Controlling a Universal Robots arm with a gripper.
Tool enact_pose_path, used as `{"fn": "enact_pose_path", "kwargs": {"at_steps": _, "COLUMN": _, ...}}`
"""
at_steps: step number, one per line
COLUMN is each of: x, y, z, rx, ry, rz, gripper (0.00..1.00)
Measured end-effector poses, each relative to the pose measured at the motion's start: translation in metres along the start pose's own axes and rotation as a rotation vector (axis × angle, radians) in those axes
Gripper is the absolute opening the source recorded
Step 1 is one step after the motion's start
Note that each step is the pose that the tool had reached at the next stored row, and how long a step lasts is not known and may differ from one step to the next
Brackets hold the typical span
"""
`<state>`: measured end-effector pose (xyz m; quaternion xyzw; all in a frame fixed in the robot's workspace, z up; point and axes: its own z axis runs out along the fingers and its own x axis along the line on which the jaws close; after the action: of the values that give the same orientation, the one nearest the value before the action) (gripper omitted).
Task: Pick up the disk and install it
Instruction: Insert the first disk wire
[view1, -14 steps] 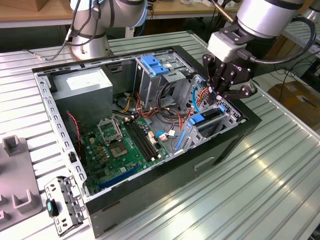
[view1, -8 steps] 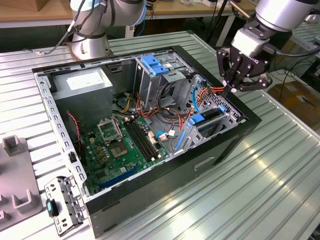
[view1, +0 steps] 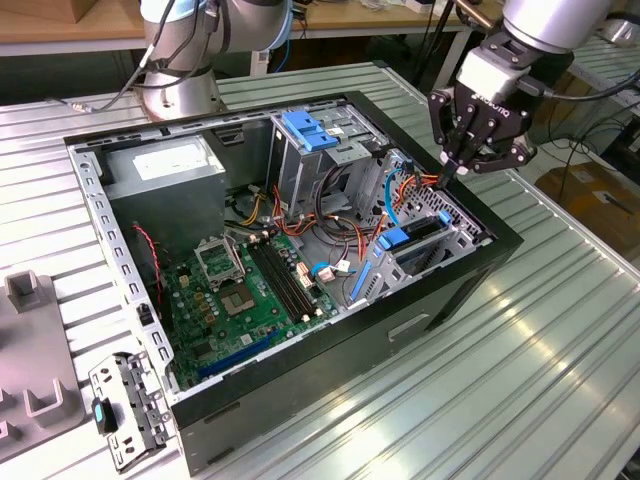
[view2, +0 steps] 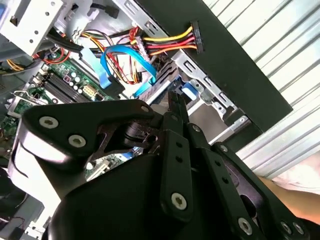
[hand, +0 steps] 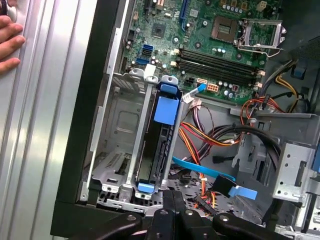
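- The slatted metal table (view1: 560, 330) is being occupied at its near edge, on the exterior view's left, by a grey moulded fixture (view1: 35, 400) and a loose metal bracket (view1: 130, 410) lying just beside it.
- An open black computer case (view1: 330, 360) is being shown lying on its side on the table, with the green motherboard (view1: 240, 290) exposed in its near-left part.
- The disk (view1: 420, 230) is being held upright in the grey drive cage (view1: 455, 235) at the case's end on the exterior view's right. In the first wrist view the disk (hand: 157, 150) is being shown as a dark slab between blue rails, seated in one slot of the cage (hand: 120, 125), with the neighbouring slot vacant.
- The gripper (view1: 448, 175) is being held just above the far end of that cage, pointing down. Its fingers are being kept pressed together in the first wrist view (hand: 175, 200) and the second wrist view (view2: 175, 102), with nothing gripped between them.
- Thin red, orange and yellow cables (view1: 400, 185) are being looped just beside the fingertips.
- A hand (hand: 11, 32) is being rested on the table outside the case wall in the first wrist view.
- Farther back, a grey power supply (view1: 165, 165) and a blue latch (view1: 308, 130) on a tall metal cage are being shown inside the case.
- Beyond the case, a second arm's base (view1: 180, 90) is being shown standing on the table.
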<state>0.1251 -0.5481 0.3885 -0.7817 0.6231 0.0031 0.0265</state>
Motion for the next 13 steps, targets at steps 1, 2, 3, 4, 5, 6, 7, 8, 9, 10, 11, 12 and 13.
{"fn": "enact_pose_path", "kwargs": {"at_steps": 1, "x": -0.0003, "y": -0.0003, "z": 0.0001, "rx": -0.0003, "ry": -0.0003, "rz": -0.007, "gripper": 0.11}}
{"fn": "enact_pose_path", "kwargs": {"at_steps": 2, "x": -0.0003, "y": -0.0004, "z": 0.0003, "rx": -0.0008, "ry": -0.0007, "rz": -0.02, "gripper": 0.11}}
{"fn": "enact_pose_path", "kwargs": {"at_steps": 3, "x": -0.0003, "y": -0.0004, "z": 0.0005, "rx": -0.0018, "ry": -0.0016, "rz": -0.046, "gripper": 0.11}}
{"fn": "enact_pose_path", "kwargs": {"at_steps": 4, "x": -0.0004, "y": -0.0005, "z": 0.0008, "rx": -0.0025, "ry": -0.0024, "rz": -0.065, "gripper": 0.11}}
{"fn": "enact_pose_path", "kwargs": {"at_steps": 5, "x": -0.0002, "y": -0.0012, "z": 0.0013, "rx": -0.0032, "ry": -0.0033, "rz": -0.086, "gripper": 0.11}}
{"fn": "enact_pose_path", "kwargs": {"at_steps": 6, "x": 0.0002, "y": -0.0031, "z": 0.0016, "rx": -0.0034, "ry": -0.0036, "rz": -0.091, "gripper": 0.11}}
{"fn": "enact_pose_path", "kwargs": {"at_steps": 7, "x": 0.0008, "y": -0.007, "z": 0.0019, "rx": -0.0036, "ry": -0.0036, "rz": -0.093, "gripper": 0.11}}
{"fn": "enact_pose_path", "kwargs": {"at_steps": 8, "x": 0.0016, "y": -0.0119, "z": 0.0022, "rx": -0.0037, "ry": -0.0035, "rz": -0.094, "gripper": 0.11}}
{"fn": "enact_pose_path", "kwargs": {"at_steps": 9, "x": 0.0024, "y": -0.0175, "z": 0.0027, "rx": -0.0038, "ry": -0.0036, "rz": -0.094, "gripper": 0.11}}
{"fn": "enact_pose_path", "kwargs": {"at_steps": 10, "x": 0.0031, "y": -0.0222, "z": 0.003, "rx": -0.0038, "ry": -0.0037, "rz": -0.095, "gripper": 0.11}}
{"fn": "enact_pose_path", "kwargs": {"at_steps": 11, "x": 0.0038, "y": -0.03, "z": 0.0034, "rx": -0.004, "ry": -0.0038, "rz": -0.097, "gripper": 0.11}}
{"fn": "enact_pose_path", "kwargs": {"at_steps": 12, "x": 0.004, "y": -0.0351, "z": 0.0036, "rx": -0.0044, "ry": -0.004, "rz": -0.103, "gripper": 0.11}}
{"fn": "enact_pose_path", "kwargs": {"at_steps": 13, "x": 0.0042, "y": -0.0379, "z": 0.0037, "rx": -0.0048, "ry": -0.0042, "rz": -0.111, "gripper": 0.11}}
